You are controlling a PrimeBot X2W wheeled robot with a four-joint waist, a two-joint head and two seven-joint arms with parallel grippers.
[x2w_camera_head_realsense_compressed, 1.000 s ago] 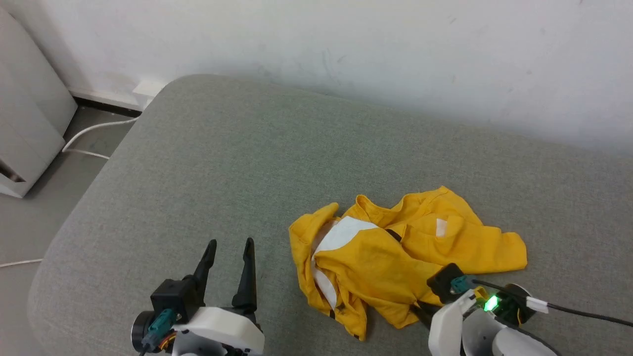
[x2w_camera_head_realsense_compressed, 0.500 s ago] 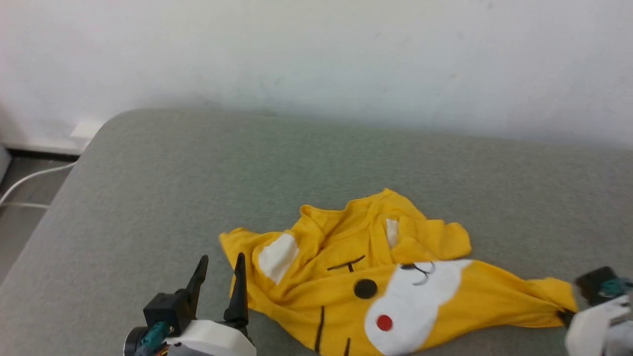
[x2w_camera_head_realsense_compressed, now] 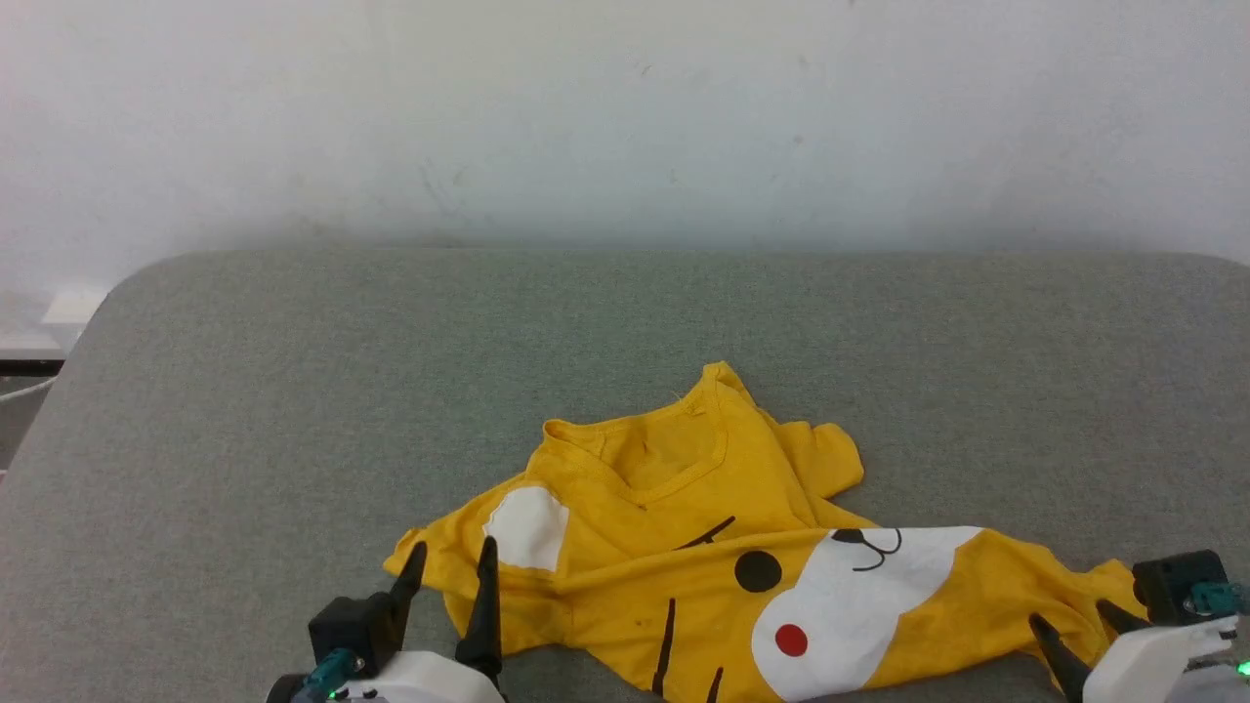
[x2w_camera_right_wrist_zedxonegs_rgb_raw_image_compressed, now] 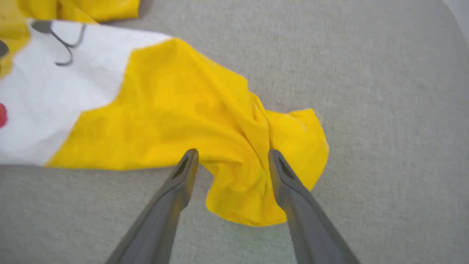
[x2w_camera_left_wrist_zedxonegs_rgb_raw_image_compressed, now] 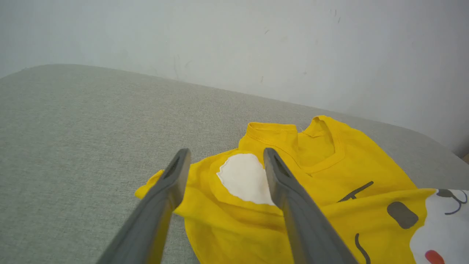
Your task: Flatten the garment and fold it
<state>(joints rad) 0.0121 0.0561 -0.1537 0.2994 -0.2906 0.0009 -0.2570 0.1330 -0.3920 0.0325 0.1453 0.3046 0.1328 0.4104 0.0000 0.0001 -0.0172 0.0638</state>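
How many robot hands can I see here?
2. The left hand is at the head view's lower left, open at one end of the yellow T-shirt; the right hand is at the lower right, open at its bunched corner. No other seems hidden.

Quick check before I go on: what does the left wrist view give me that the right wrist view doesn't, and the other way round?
Left wrist view: the collar of the garment, a white patch between the fingers of the open left gripper, and the wall. Right wrist view: a bunched corner lying loose between the fingers of the open right gripper. Both: the white muzzle print and the grey cushion.
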